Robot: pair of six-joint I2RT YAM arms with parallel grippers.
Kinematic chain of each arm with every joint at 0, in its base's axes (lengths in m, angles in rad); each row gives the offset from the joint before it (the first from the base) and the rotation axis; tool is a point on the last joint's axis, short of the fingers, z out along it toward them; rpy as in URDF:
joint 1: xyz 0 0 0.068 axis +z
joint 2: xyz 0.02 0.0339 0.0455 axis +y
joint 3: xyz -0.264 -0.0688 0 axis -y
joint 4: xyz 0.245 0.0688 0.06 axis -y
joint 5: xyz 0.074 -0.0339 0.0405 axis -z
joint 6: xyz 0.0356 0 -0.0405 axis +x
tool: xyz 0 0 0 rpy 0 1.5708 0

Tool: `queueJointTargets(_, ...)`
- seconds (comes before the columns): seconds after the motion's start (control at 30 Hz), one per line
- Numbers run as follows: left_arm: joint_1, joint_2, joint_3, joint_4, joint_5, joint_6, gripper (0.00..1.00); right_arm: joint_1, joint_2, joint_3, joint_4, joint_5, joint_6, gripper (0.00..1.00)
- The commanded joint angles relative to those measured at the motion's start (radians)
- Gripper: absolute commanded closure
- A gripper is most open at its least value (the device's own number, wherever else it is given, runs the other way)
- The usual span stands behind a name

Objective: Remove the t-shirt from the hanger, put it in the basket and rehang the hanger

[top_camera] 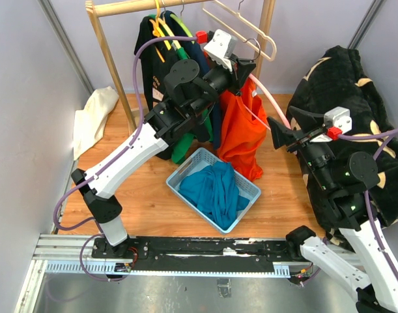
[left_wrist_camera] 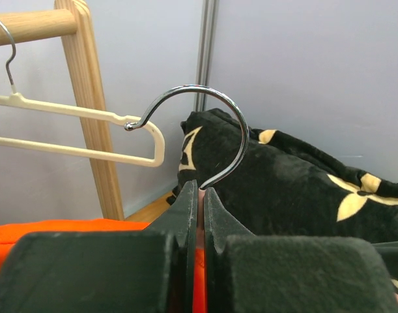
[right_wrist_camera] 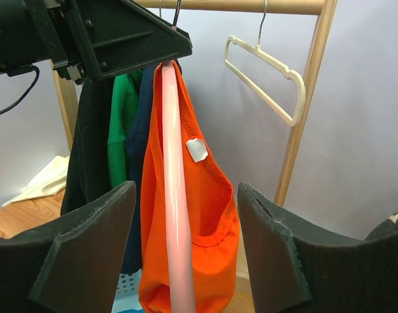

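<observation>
Shirt point(top_camera: 241, 134), orange, hangs on the pink hanger point(right_wrist_camera: 174, 195), just beside the clothes on the rail point(top_camera: 153, 5). My left pincer point(left_wrist_camera: 200, 195) is clenched on the hanger's neck under its hook point(left_wrist_camera: 238, 130). My right pincer point(top_camera: 286, 127) stands released, facing the hanger's arm.

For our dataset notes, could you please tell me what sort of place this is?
Probably a lab test cell staged as a laundry corner: a wooden clothes rail with hung garments, a blue basket, and plain grey panel walls.
</observation>
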Motion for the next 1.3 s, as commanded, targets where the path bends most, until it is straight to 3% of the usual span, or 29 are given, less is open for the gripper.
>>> queueJointTargets(0.0,-0.013,-0.011,0.008,0.052,-0.005,0.015,1.0,0.01,0.008,0.013,0.048,-0.007,0.009,0.36)
queueJointTargets(0.2,-0.018,-0.014,0.009,0.051,-0.009,0.018,0.99,0.01,0.008,0.008,0.053,-0.003,0.01,0.44)
queueJointTargets(0.5,-0.02,-0.016,0.009,0.049,-0.009,0.02,1.0,0.01,0.008,0.003,0.057,-0.007,0.009,0.74)
queueJointTargets(0.73,-0.02,-0.017,0.012,0.046,-0.011,0.021,1.0,0.01,0.008,0.003,0.059,-0.012,0.006,0.84)
queueJointTargets(0.93,-0.02,-0.015,0.016,0.039,-0.017,0.02,1.0,0.009,0.001,-0.003,0.068,-0.026,-0.002,0.99)
queueJointTargets(1.27,-0.02,-0.012,0.028,-0.007,-0.05,0.042,0.99,0.01,-0.027,-0.031,0.107,-0.015,0.007,0.99)
